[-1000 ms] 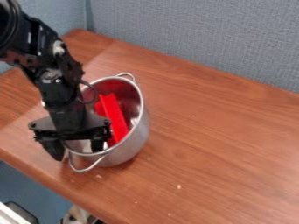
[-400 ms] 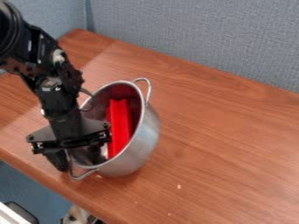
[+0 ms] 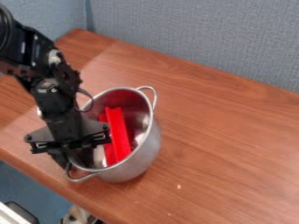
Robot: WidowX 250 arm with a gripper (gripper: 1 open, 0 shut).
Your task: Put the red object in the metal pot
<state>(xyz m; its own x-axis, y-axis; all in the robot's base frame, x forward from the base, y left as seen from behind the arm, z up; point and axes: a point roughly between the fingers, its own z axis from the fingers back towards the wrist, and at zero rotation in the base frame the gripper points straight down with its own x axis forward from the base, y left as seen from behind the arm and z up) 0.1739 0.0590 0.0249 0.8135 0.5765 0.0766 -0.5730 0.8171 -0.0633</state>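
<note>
We see bright red flat plastic slab (image 3: 118, 134) already inside shiny round steel pot (image 3: 146, 144), leaning on wall. Black claw (image 3: 73, 143) at near rim, jaws parted, grasping nothing visible. Our worry: lifting claw snags loop handle (image 3: 79, 172), tipping pot.

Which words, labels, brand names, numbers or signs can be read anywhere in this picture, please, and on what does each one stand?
None can be read.
Shiny round stainless-steel pot: no marking shows.
Bright red flat slab inside the pot: plain, no print.
Black robot gripper and arm: no legible label at this size.
Brown wooden table: bare wood grain only.
</note>
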